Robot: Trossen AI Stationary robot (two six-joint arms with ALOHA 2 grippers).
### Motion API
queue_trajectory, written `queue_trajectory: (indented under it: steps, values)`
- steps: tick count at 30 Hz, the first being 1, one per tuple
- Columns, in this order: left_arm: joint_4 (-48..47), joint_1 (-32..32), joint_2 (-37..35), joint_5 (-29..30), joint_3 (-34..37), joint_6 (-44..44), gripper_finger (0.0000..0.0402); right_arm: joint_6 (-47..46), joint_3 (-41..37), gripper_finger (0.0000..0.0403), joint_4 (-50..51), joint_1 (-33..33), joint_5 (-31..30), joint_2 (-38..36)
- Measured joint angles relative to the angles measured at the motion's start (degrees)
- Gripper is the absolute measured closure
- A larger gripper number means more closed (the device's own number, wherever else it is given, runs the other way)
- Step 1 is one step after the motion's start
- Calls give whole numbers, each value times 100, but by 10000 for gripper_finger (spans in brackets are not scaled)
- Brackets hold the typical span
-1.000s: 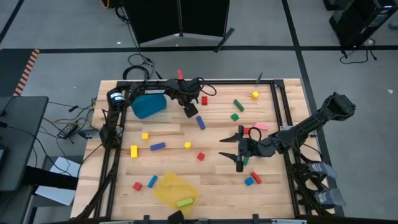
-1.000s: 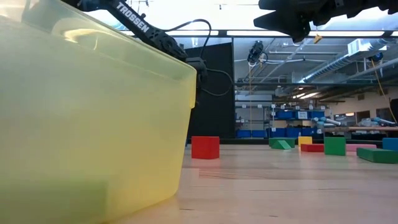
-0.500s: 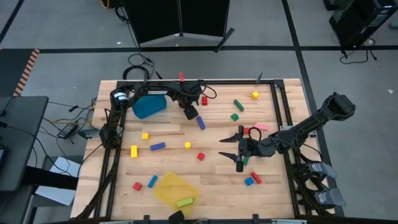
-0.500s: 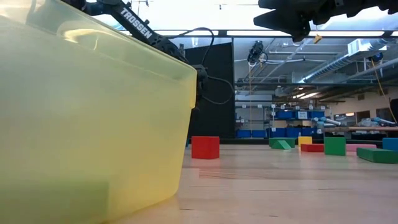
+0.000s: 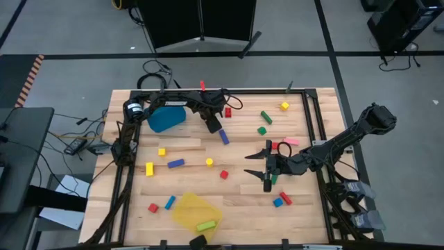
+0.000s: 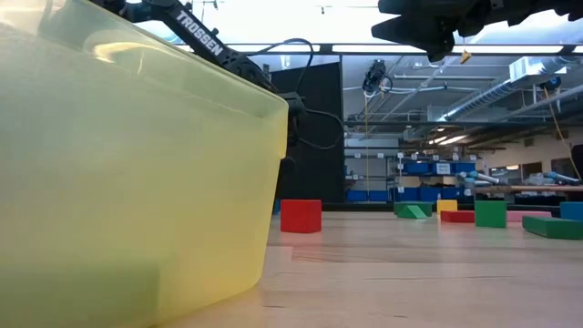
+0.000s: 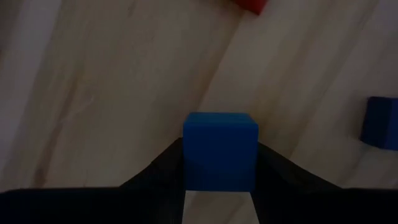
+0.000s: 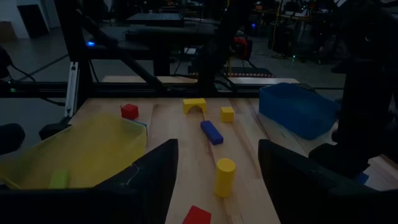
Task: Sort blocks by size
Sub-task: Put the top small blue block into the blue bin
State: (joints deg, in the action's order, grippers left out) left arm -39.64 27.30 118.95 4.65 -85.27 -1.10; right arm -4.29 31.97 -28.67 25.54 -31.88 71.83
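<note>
My left gripper (image 5: 211, 125) is at the far middle of the table, right of the blue bin (image 5: 165, 118), shut on a blue cube (image 7: 219, 151). A red block (image 5: 227, 111) and a blue bar (image 5: 223, 136) lie on the table close by it. My right gripper (image 5: 250, 165) is open and empty above the table's right middle, with a green block (image 5: 272, 179) beside it. Other blocks lie scattered on the wood: a yellow cylinder (image 5: 209, 162), a red cube (image 5: 224, 174) and a green bar (image 5: 266, 117). A green bar (image 5: 205, 226) lies in the yellow tray (image 5: 187, 208). My left gripper pinches the blue cube by two opposite side faces (image 7: 186, 155) between its two fingers (image 7: 155, 177). The fingers come from above, pointing down at the table. Whether the cube is clear of the wood I cannot tell.
The yellow tray stands at the near edge and fills the left of the low view (image 6: 137, 182). The blue bin stands at the far left. A dark metal frame (image 5: 309, 139) runs along the table's sides. Cables (image 5: 156, 76) lie behind the far edge.
My left arm has stayed almost in place while its fingers closed on the blue cube. It is moving now.
</note>
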Motion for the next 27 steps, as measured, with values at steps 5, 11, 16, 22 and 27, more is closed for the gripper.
queue_trajectory:
  steps: [5,11,16,22,27]
  values:
    - [-93,-83,-484,7,18,-133,263,22,0,169,27,0,0,0]
    - [-288,-106,-1690,18,425,-133,263,42,0,172,43,0,0,0]
    - [-369,121,-3085,387,1604,413,263,42,0,172,47,0,0,0]
    - [-356,666,-4476,614,3069,1425,263,-1,0,174,49,-97,0,0]
    - [-354,931,-4820,878,3804,1836,263,-67,2,175,101,-178,-2,26]
